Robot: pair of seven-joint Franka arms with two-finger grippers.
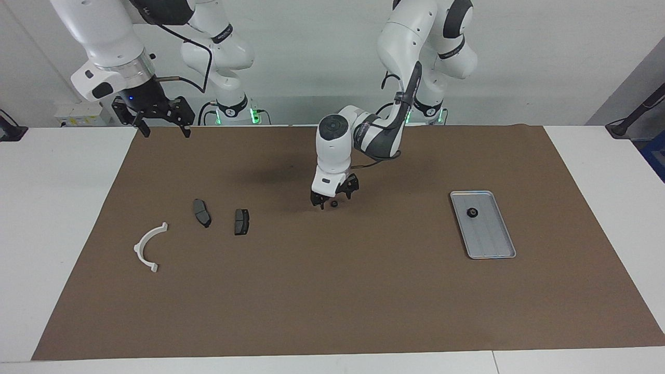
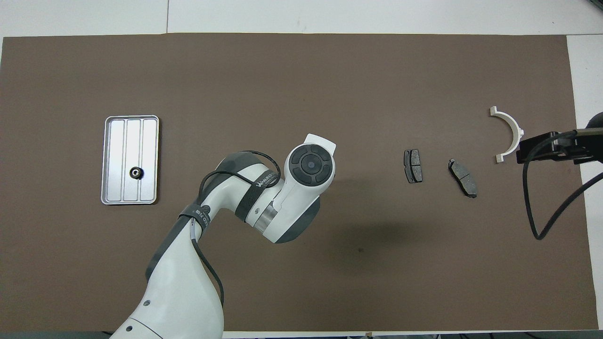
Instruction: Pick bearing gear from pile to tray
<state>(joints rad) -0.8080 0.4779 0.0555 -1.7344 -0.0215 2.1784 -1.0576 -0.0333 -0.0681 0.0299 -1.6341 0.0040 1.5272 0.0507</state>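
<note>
A tiny black gear [image 1: 334, 204] lies on the brown mat at the table's middle. My left gripper [image 1: 333, 201] is low over it, open, with a finger on each side; in the overhead view the left hand hides both. The silver ribbed tray [image 1: 491, 239] lies toward the left arm's end and holds another black gear [image 1: 472, 212]; both also show in the overhead view, tray [image 2: 118, 155] and gear [image 2: 136, 173]. My right gripper [image 1: 162, 129] is open, empty and raised near the mat's edge at the right arm's end.
Toward the right arm's end lie a white arc-shaped piece [image 1: 148, 246] [image 2: 509, 136] and two dark grey brake pads [image 1: 201, 212] [image 1: 241, 221], seen in the overhead view too [image 2: 462, 177] [image 2: 412, 165]. The brown mat [image 1: 332, 301] covers most of the white table.
</note>
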